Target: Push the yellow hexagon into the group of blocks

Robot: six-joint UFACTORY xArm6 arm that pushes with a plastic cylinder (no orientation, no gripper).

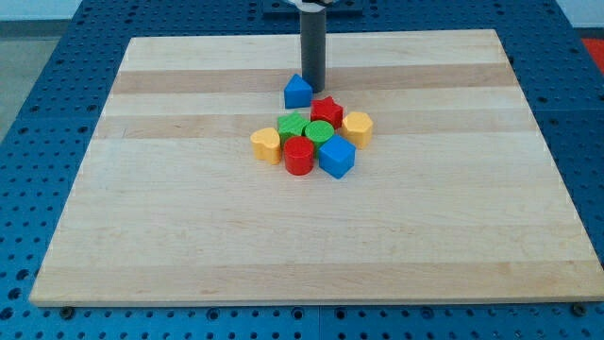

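Observation:
The yellow hexagon [358, 127] sits at the right edge of a tight group of blocks near the board's middle, touching the red star [327, 110]. The group also holds a green star-like block [293, 125], a green cylinder [319, 132], a red cylinder [299, 155], a blue cube [337, 157] and a yellow heart-like block [267, 144] at its left. A blue house-shaped block [297, 91] stands just above the group. My tip [313, 87] is at the upper right of that blue block, close to or touching it, up and to the left of the yellow hexagon.
The blocks lie on a light wooden board [189, 236]. The board rests on a blue perforated table [38, 113] that shows around its edges. The rod's mount [311, 6] is at the view's top.

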